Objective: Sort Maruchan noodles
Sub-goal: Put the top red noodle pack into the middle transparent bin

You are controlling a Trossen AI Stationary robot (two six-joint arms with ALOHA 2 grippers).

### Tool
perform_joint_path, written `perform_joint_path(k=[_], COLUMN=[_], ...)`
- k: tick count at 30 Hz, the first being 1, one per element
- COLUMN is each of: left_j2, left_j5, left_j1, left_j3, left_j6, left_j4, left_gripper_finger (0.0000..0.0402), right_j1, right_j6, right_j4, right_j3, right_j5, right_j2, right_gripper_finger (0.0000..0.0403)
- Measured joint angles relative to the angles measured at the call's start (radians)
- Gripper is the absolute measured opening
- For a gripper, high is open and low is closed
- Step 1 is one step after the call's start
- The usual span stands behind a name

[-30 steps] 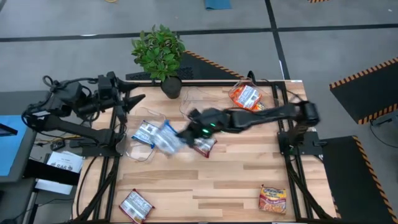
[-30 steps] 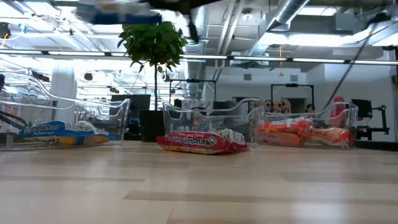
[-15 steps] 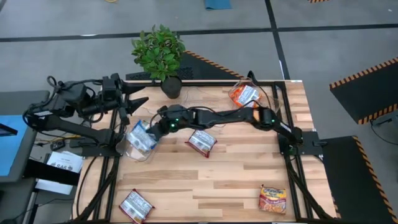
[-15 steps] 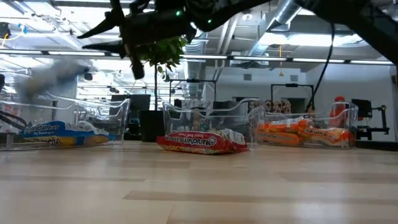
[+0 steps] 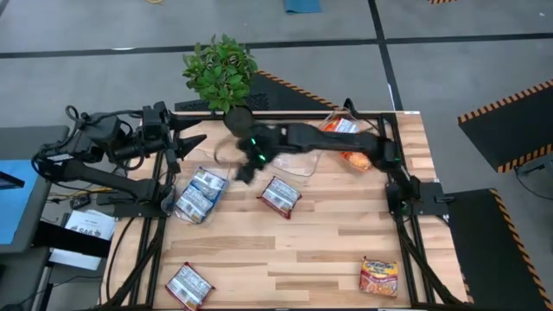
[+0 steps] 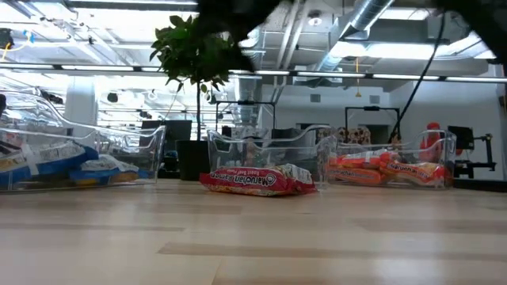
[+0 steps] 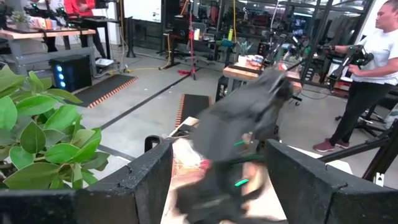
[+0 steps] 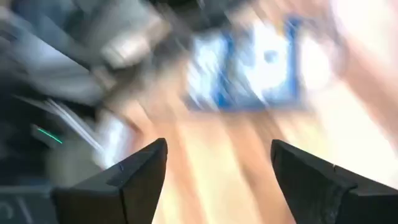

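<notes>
The Maruchan noodles lie in several places. Blue-and-white packets (image 5: 200,192) rest in the clear left bin (image 6: 146,150). Orange packets (image 6: 388,170) fill the clear right bin (image 6: 447,158). One red-and-white packet (image 5: 279,196) lies flat on the table's middle, in front of the clear middle bin (image 6: 269,150). Another red-and-white packet (image 5: 188,285) and an orange one (image 5: 378,276) lie near the front edge. My right gripper (image 5: 244,168) hovers open and holds nothing, between the left bin and the middle packet. My left gripper (image 5: 192,130) waits open at the far left.
A potted plant (image 5: 220,73) stands at the table's far edge, just behind my right gripper. A person (image 7: 373,74) stands in the room beyond the table. Bare wood (image 5: 294,250) stretches across the table's near half between the two front packets.
My right gripper carried a blue-and-white packet toward the table's left edge, over the left bin, and opened. The packet dropped and now lies in that bin with the other one. The gripper has since drawn back toward the right and far side.
</notes>
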Motion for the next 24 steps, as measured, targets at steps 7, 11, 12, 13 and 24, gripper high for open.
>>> perform_joint_path(k=[7, 11, 12, 13, 24], left_j2=[0.0, 0.0, 0.0, 0.0, 0.012], left_j5=[-0.001, -0.001, -0.001, -0.001, -0.001], left_j1=[0.0, 0.0, 0.0, 0.0, 0.0], left_j3=[0.0, 0.0, 0.0, 0.0, 0.0], left_j6=[0.01, 0.009, 0.009, 0.009, -0.004], left_j4=[-0.003, -0.003, -0.002, -0.002, 0.001], left_gripper_finger=[0.0237, 0.0237, 0.0237, 0.0237, 0.0237], right_j1=[0.182, 0.272, 0.293, 0.311, 0.294], right_j6=[-0.144, 0.1, 0.198, 0.306, 0.957], right_j4=[-0.334, -0.152, -0.07, 0.015, 0.353], right_j3=[-0.293, -0.63, -0.712, -0.79, -1.014], right_j5=[0.307, 0.313, 0.332, 0.354, 0.659], right_j2=[-0.243, -0.412, -0.443, -0.471, -0.347], right_gripper_finger=[0.0314, 0.0314, 0.0314, 0.0314, 0.0315])
